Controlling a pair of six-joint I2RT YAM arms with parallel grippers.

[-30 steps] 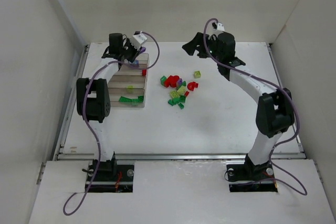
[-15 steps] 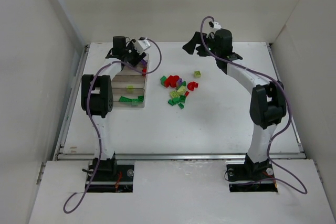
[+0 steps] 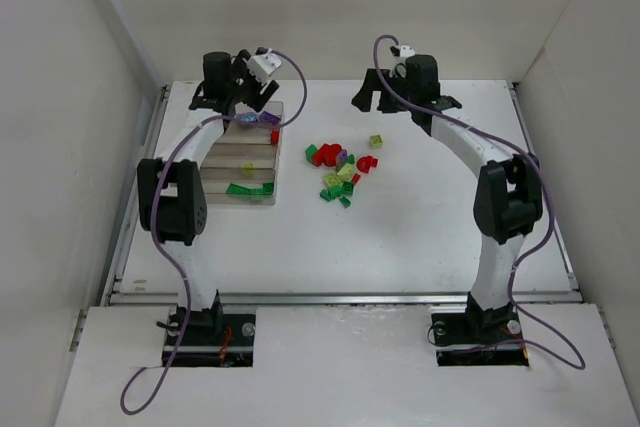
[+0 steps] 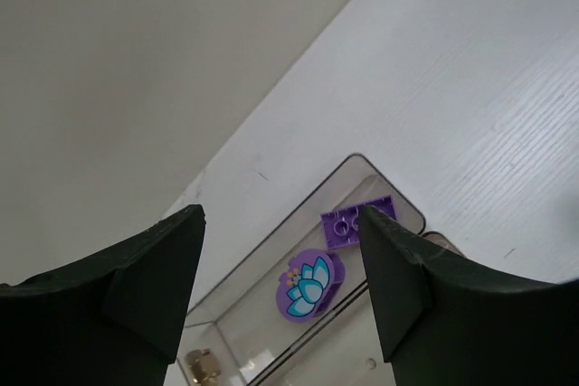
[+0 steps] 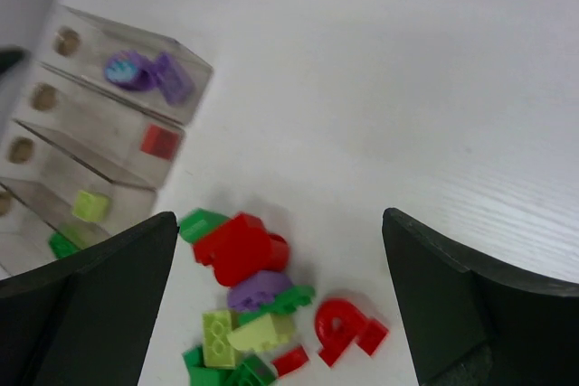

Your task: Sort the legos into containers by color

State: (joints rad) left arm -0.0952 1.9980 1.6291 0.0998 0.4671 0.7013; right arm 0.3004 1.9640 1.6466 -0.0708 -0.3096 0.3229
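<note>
White bench (image 3: 420, 237). Left gripper (image 4: 280, 216) jaws apart, empty; purple legos (image 4: 348, 223) in tray (image 4: 403, 196) end compartment below it. Right gripper (image 5: 280, 217) wide open, loose legos (image 5: 242, 246) beneath.

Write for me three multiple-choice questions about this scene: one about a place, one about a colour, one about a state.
1. Where does the round purple piece with the flower print lie?
A) in the loose pile
B) in the end compartment of the clear plastic tray
C) alone outside the tray

2. What colour is the single small brick in the compartment next to that one?
A) lime
B) purple
C) red

3. How is the right hand?
A) shut on a red brick
B) open and empty
C) shut on nothing

Answers:
1 B: the left wrist view shows it inside the tray's end compartment, beside a square purple plate.
2 C: the right wrist view shows one red brick there.
3 B: its fingers stand wide apart with nothing between them.
</note>
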